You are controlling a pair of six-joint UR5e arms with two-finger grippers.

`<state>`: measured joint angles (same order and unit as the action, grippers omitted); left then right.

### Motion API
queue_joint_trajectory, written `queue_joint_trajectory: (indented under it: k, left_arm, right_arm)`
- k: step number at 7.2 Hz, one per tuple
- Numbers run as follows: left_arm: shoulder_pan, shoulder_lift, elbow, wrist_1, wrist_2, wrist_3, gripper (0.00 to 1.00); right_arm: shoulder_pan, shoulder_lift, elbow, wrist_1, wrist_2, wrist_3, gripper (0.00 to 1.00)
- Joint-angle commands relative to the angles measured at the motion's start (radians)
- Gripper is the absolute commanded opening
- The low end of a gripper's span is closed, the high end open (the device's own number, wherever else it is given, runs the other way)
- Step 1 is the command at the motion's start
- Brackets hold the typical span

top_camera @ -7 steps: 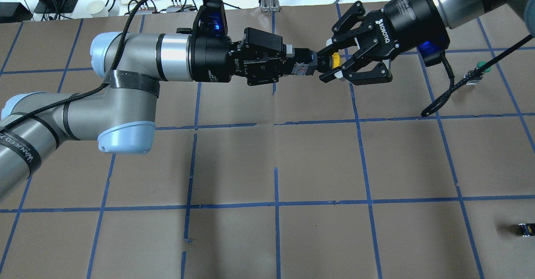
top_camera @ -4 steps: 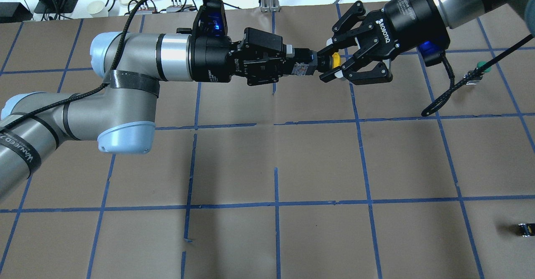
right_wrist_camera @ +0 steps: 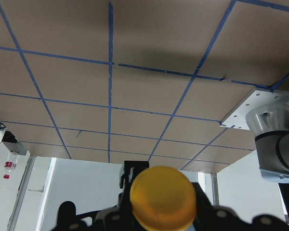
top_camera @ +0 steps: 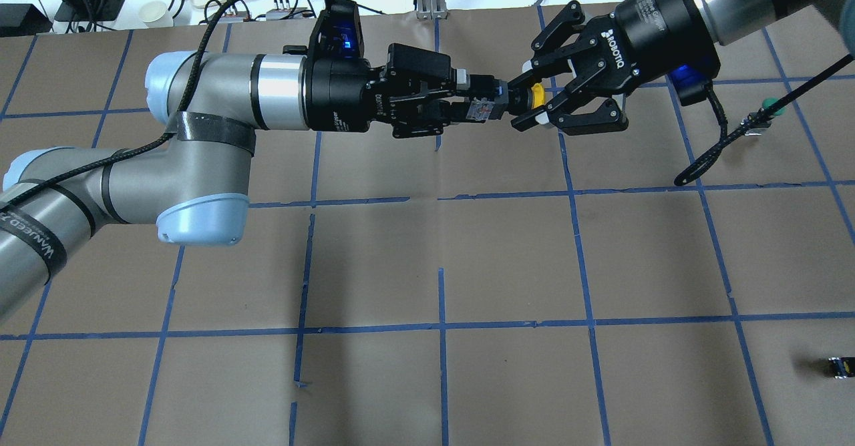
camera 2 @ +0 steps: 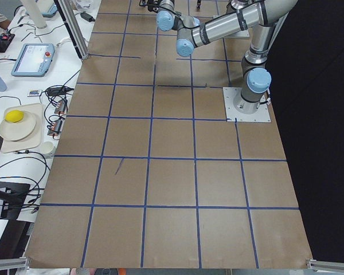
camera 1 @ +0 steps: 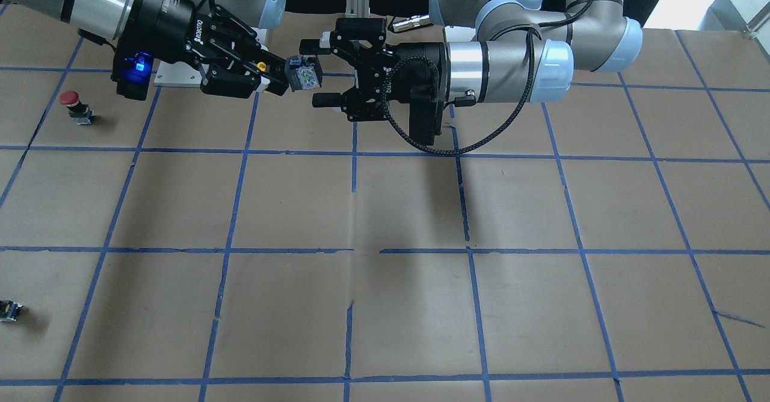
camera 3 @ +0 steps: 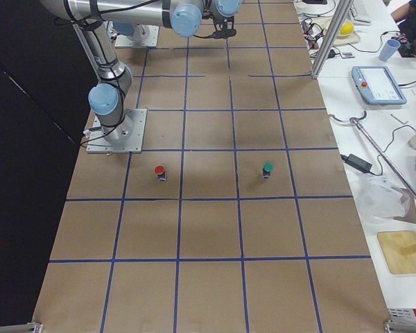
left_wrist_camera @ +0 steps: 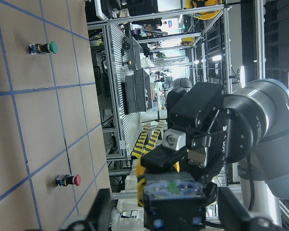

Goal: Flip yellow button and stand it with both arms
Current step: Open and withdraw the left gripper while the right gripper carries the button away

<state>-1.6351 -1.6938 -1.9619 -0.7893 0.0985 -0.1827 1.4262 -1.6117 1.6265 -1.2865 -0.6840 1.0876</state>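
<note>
The yellow button (top_camera: 534,97) hangs in the air on its side between the two grippers, cap toward the right arm. My right gripper (top_camera: 522,99) is shut on its collar and cap; the cap fills the bottom of the right wrist view (right_wrist_camera: 161,197). My left gripper (top_camera: 482,99) is open, its fingers spread on either side of the button's grey boxy base (camera 1: 304,74) without touching it. The left wrist view shows the base (left_wrist_camera: 173,199) in the gap between the fingers. In the front view the left gripper (camera 1: 313,72) faces the right gripper (camera 1: 281,77).
A red-capped button (camera 1: 71,104) and a green-capped button (top_camera: 768,109) stand on the table on the right arm's side. The red-capped button's dark base shows at the right edge of the top view. A black cable (top_camera: 735,132) hangs from the right wrist.
My left gripper has opened and let go of the button's base. My right gripper still holds the button in the same place.
</note>
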Motion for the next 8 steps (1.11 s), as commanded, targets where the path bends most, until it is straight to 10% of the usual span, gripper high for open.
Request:
queue_joint_trajectory:
  k: [1, 8]
  left_arm:
    - [0.001, 0.008, 0.009, 0.001, 0.030, -0.036, 1.00]
    - [0.003, 0.081, 0.231, -0.272, 0.828, -0.250, 0.99]
  right_arm:
    - [-0.025, 0.004, -0.002, -0.026, -0.009, -0.020, 0.08]
    - [-0.180, 0.012, 0.001, -0.159, -0.636, -1.440, 0.08]
